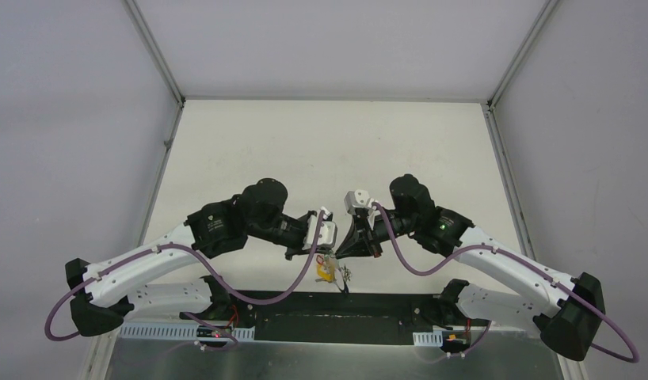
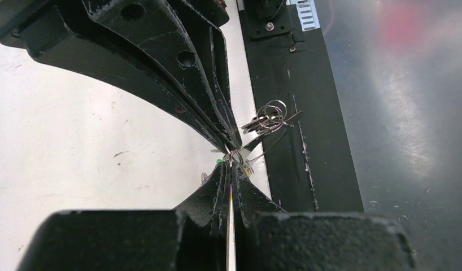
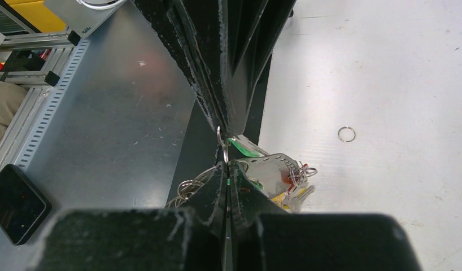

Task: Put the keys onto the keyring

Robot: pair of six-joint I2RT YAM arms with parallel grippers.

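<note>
My two grippers meet tip to tip above the table's near edge. The left gripper (image 1: 331,252) (image 2: 231,164) is shut on a thin wire loop of the keyring (image 2: 235,154) (image 3: 220,138). My right gripper (image 1: 341,253) (image 3: 226,164) is shut too, with a sliver of green between its fingers. The green-capped key (image 3: 247,148) lies right beside the meeting point. Red- and yellow-capped keys (image 3: 285,179) (image 1: 327,272) dangle below, and a bunch of wire loops (image 2: 268,118) hangs beside them. A black-capped key shows.
A small loose ring (image 3: 346,134) lies on the white table (image 1: 329,150). A black strip (image 2: 308,113) and a grey metal plate (image 3: 121,113) run along the near edge below the grippers. A dark phone (image 3: 14,203) rests on that plate.
</note>
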